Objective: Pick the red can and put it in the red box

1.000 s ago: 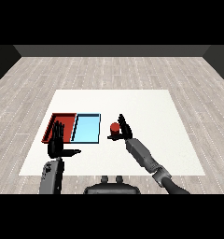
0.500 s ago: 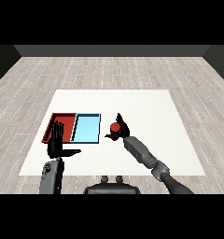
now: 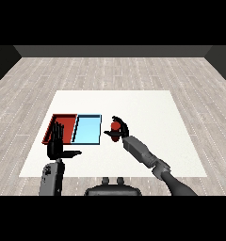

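Right hand (image 3: 120, 130) is curled round the red can (image 3: 115, 127), with the fingers wrapping its far side and the thumb at its near side, so only part of the red body shows between them. Can and hand sit just right of the light blue tray (image 3: 88, 130), near its right edge but outside it; whether the can rests on the white table (image 3: 148, 113) or is lifted clear cannot be told from this view. The grey right forearm (image 3: 142, 150) runs from the hand toward the near right corner. The red tray (image 3: 56, 123) lies immediately left of the light blue one, the two touching side by side, well left of the can. The left hand (image 3: 57, 143) stands upright at the near edge of the red tray, fingers straight and pointing up, thumb stretched out to the right, holding nothing, above its grey left forearm (image 3: 51, 179)
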